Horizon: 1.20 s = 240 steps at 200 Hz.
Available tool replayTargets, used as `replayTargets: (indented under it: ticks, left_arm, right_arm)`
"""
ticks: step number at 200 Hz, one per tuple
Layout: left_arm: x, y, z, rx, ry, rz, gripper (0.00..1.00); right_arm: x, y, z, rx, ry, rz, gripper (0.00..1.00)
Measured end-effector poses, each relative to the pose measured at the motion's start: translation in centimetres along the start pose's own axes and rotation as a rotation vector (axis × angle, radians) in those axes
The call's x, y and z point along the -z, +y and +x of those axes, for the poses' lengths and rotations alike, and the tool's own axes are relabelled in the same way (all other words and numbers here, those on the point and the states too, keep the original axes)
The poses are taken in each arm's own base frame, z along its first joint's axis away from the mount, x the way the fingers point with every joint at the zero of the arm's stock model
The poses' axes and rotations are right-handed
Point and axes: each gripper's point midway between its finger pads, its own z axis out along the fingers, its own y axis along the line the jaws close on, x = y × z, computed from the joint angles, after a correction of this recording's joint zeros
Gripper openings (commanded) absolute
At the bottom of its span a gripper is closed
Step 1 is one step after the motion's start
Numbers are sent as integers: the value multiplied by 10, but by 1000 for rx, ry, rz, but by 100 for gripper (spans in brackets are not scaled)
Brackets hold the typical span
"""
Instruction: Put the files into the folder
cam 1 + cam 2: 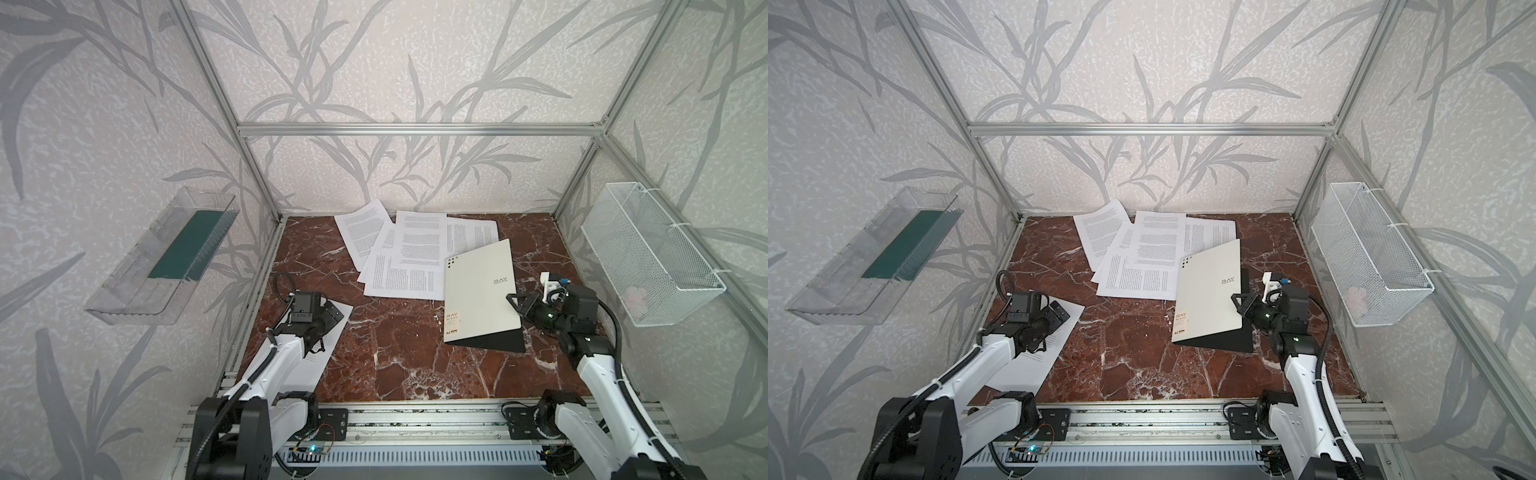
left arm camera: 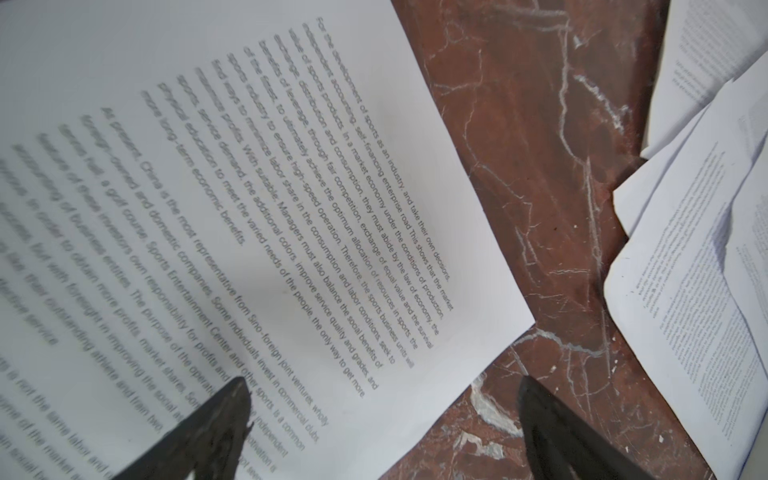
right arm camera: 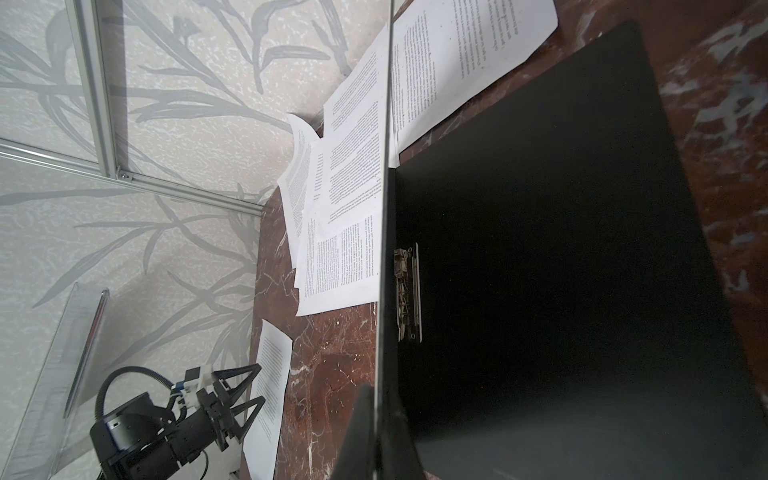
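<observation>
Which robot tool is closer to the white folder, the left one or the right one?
Right. The right tool pinches the raised cover of the folder at its edge. The left tool hangs open over a separate sheet, across the table from the folder.

The left arm [image 1: 272, 357] covers part of the lone sheet [image 1: 322, 359], its print partly blurred in wrist view.

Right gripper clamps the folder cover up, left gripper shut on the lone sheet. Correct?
No: the left gripper is open over the lone sheet, per the left wrist view. The right gripper does clamp the folder cover up.
</observation>
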Motion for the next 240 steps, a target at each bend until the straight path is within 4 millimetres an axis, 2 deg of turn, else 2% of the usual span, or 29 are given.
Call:
replayTargets:
  ticks: [15, 58, 82, 93, 123, 149, 167, 184, 193, 208, 209, 212, 214, 217, 232, 240]
  left_arm:
    - [-10, -4, -1, 1, 12, -3, 99]
    - [-42, -50, -37, 11, -18, 71, 99]
    - [-69, -92, -62, 20, -15, 163, 97]
    - [-82, -117, -75, 27, -16, 233, 97]
    - [-100, -164, -97, 36, 8, 342, 97]
    - [-109, -187, -103, 36, 60, 386, 96]
    - [-106, -188, -96, 38, 99, 392, 95]
    - [-88, -181, -84, 30, 119, 364, 95]
    - [-70, -177, -79, 17, 108, 347, 95]
    - [-24, -177, -73, -28, 49, 354, 96]
    - [-15, -179, -72, -37, 38, 365, 96]
    - [-7, -180, -71, -46, 26, 373, 96]
    - [7, -181, -71, -57, 4, 390, 96]
    - [12, -183, -69, -66, -2, 399, 96]
    - [70, -192, -60, -127, -82, 495, 97]
    - [94, -194, -53, -160, -106, 539, 97]
  right_arm:
    - [0, 1, 1, 0, 4, -3, 0]
    - [0, 1, 2, 6, 12, -6, 0]
    - [0, 2, 2, 11, 15, -6, 0]
    - [1, 4, 2, 14, 17, -11, 0]
    - [2, 7, 2, 16, 22, -15, 0]
    - [3, 10, 1, 16, 28, -18, 0]
    - [5, 13, 2, 22, 35, -17, 0]
    - [11, 18, 2, 49, 41, -11, 0]
    - [15, 23, 2, 72, 40, -8, 0]
    - [21, 30, -1, 104, 36, -4, 0]
    - [22, 31, -2, 110, 36, -2, 0]
    - [23, 33, -2, 116, 36, 1, 0]
    - [24, 34, -3, 124, 35, 1, 0]
    - [25, 35, -3, 126, 34, 4, 0]
    - [30, 41, -6, 160, 33, 20, 0]
    - [32, 44, -6, 176, 34, 31, 0]
